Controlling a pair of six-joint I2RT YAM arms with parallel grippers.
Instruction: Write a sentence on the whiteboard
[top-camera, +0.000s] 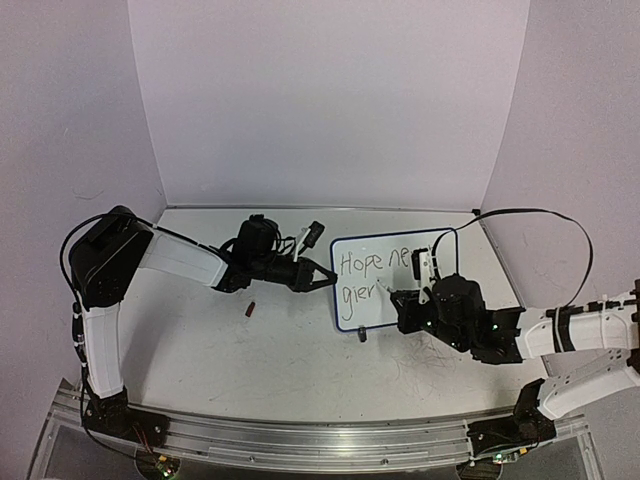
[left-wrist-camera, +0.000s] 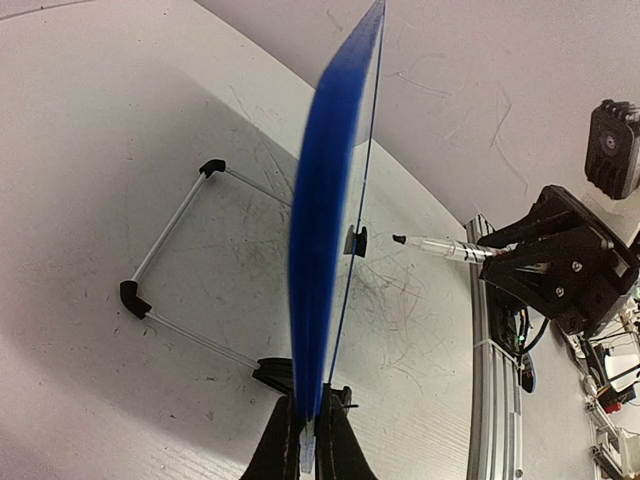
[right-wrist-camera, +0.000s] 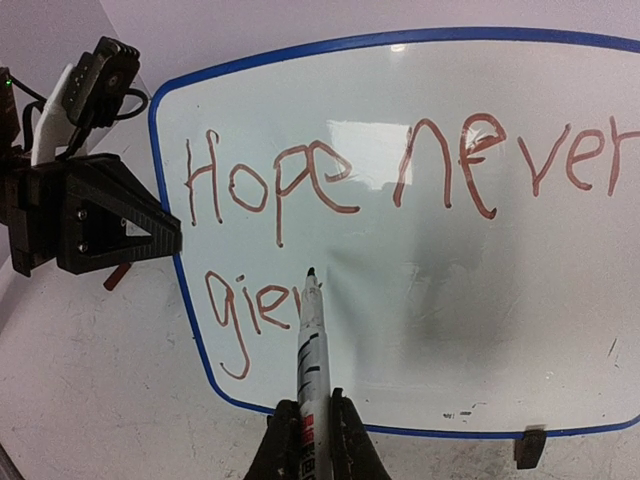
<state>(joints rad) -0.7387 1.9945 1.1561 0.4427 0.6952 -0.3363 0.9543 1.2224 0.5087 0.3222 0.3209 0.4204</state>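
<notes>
The whiteboard (top-camera: 395, 250) stands upright at the table's middle, blue-framed, edge-on in the left wrist view (left-wrist-camera: 325, 200). The sentence (right-wrist-camera: 400, 170) reads "Hope never" on the top line and "gie" with a started stroke (right-wrist-camera: 250, 310) below. My left gripper (left-wrist-camera: 310, 430) is shut on the board's left edge (top-camera: 330, 281). My right gripper (right-wrist-camera: 312, 430) is shut on a white marker (right-wrist-camera: 310, 345) in front of the board (top-camera: 400, 300). The marker tip points just right of "gie". In the left wrist view the marker (left-wrist-camera: 435, 246) shows a small gap from the board face.
A small dark-red cap (top-camera: 250, 308) lies on the table left of the board. The wire stand (left-wrist-camera: 175, 225) reaches out behind the board. A black clip foot (right-wrist-camera: 529, 447) sits under its lower edge. Walls enclose the back and sides. An aluminium rail (top-camera: 300, 440) runs along the near edge.
</notes>
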